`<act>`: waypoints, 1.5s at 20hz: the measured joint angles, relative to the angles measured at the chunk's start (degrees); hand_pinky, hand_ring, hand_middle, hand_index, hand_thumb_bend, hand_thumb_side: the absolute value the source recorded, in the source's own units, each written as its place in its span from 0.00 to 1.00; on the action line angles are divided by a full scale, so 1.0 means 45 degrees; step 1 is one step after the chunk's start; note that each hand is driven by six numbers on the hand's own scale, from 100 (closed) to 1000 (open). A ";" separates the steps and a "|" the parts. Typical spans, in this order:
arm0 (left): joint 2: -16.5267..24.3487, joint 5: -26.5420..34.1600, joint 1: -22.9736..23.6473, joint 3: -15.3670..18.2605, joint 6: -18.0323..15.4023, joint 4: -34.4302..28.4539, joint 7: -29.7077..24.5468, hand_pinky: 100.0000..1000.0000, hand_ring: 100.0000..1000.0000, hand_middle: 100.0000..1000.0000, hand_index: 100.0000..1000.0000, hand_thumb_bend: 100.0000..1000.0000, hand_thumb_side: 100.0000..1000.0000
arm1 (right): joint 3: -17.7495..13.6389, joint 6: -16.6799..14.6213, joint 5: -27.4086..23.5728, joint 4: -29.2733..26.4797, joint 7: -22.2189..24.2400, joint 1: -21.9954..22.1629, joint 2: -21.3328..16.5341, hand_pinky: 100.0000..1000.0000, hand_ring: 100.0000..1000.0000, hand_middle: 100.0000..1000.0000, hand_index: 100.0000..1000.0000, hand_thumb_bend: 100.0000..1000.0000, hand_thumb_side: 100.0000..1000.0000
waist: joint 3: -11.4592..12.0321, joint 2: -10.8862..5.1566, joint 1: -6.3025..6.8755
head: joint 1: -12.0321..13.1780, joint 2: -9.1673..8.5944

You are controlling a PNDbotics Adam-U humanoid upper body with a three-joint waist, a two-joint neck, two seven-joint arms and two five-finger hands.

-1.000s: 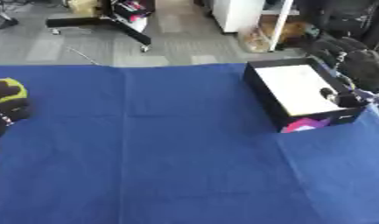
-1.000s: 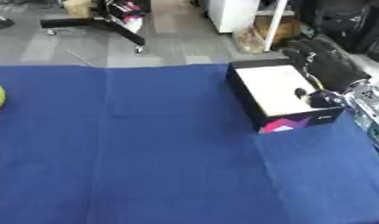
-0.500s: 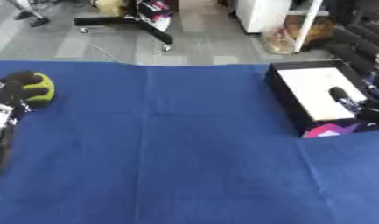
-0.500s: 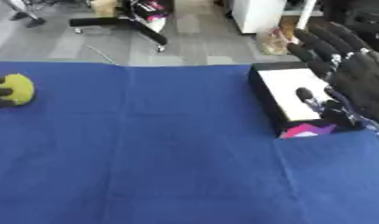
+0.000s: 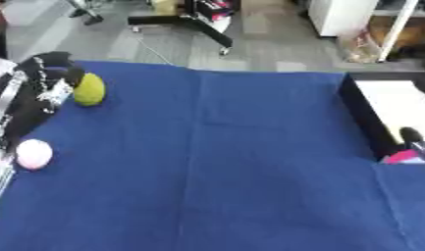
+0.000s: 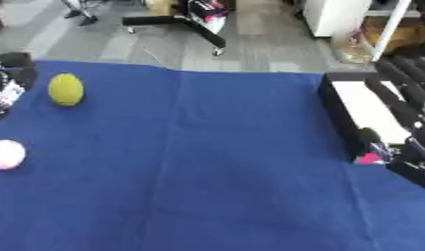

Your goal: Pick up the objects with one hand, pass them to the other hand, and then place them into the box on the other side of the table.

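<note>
Left hand: the left hand (image 5: 50,81) is above the far left corner of the tabletop (image 5: 215,162), near the yellow-green ball (image 5: 89,89); I cannot tell whether its fingers are open or curled.
Ball from hand: it lies on the blue cloth toward the table's middle from that hand, clear of the hand, which is well above the table; round.
Pink ball: the pink ball (image 5: 33,154) rests at the left edge, nearer the front.
Nearer arm: the left, by far.
Right hand: the right hand (image 6: 403,105) hangs over the box (image 5: 363,117) at the right edge, fingers straight and spread, holding nothing.
Likely step: reaching for the pink ball.
</note>
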 measured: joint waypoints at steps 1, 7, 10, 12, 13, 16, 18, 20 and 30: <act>0.0248 -0.0628 -0.0136 -0.0030 0.0250 0.0204 -0.0296 0.78 0.73 0.73 0.86 0.44 0.59 | 0.0069 0.0002 0.0000 0.0000 0.0032 0.0040 0.0220 0.99 1.00 1.00 1.00 0.22 0.00 | -0.0027 -0.0017 0.0019 | 0.0123 0.0002; 0.1196 -0.4489 -0.1081 -0.0404 0.1266 0.1868 -0.2662 0.80 0.71 0.70 0.86 0.35 0.46 | 0.0490 -0.0146 -0.0044 0.0000 0.0375 0.0265 0.1109 0.98 1.00 1.00 1.00 0.13 0.00 | -0.0177 -0.0075 0.0084 | 0.0555 0.0002; 0.1288 -0.6229 -0.1601 -0.0639 0.1303 0.3007 -0.4168 0.81 0.69 0.68 0.86 0.30 0.41 | 0.0674 -0.0280 -0.0068 0.0000 0.0517 0.0322 0.1360 0.98 1.00 0.99 1.00 0.08 0.00 | -0.0238 -0.0106 0.0090 | 0.0619 -0.0002; 0.1288 -0.7111 -0.1856 -0.0727 0.1117 0.3689 -0.5244 0.81 0.68 0.67 0.85 0.24 0.34 | 0.0744 -0.0304 -0.0113 0.0000 0.0575 0.0333 0.1462 0.98 1.00 0.99 1.00 0.06 0.00 | -0.0274 -0.0107 0.0088 | 0.0623 -0.0007; 0.1288 -0.7479 -0.1912 -0.0748 0.0965 0.3954 -0.5800 0.81 0.67 0.66 0.84 0.22 0.32 | 0.0751 -0.0309 -0.0146 0.0000 0.0594 0.0342 0.1486 0.98 1.00 0.99 1.00 0.06 0.00 | -0.0276 -0.0107 0.0089 | 0.0623 -0.0011; 0.1301 -0.8301 -0.1929 -0.0746 0.0436 0.4349 -0.7314 0.82 0.66 0.65 0.83 0.19 0.30 | 0.0774 -0.0285 -0.0206 0.0000 0.0620 0.0432 0.1547 0.97 1.00 0.98 1.00 0.03 0.00 | -0.0291 -0.0108 0.0092 | 0.0623 -0.0014; 0.1356 -0.8707 -0.1885 -0.0734 0.0134 0.4361 -0.8135 0.82 0.66 0.65 0.83 0.22 0.24 | 0.0782 -0.0278 -0.0237 0.0000 0.0622 0.0433 0.1569 0.97 1.00 0.98 1.00 0.02 0.00 | -0.0293 -0.0111 0.0109 | 0.0623 -0.0016; 0.1390 -0.9017 -0.1728 -0.0669 -0.0101 0.4344 -0.8815 0.82 0.66 0.65 0.83 0.20 0.30 | 0.0782 -0.0254 -0.0268 0.0000 0.0631 0.0436 0.1569 0.97 1.00 0.98 1.00 0.02 0.00 | -0.0292 -0.0133 0.0144 | 0.0623 -0.0016; 0.1551 -0.9395 -0.0706 -0.0172 0.0158 0.4273 -0.9305 0.81 0.67 0.66 0.84 0.22 0.30 | 0.0782 -0.0183 -0.0282 0.0000 0.0660 0.0543 0.1569 0.97 1.00 0.98 1.00 0.00 0.00 | -0.0241 -0.0185 0.0179 | 0.0622 -0.0027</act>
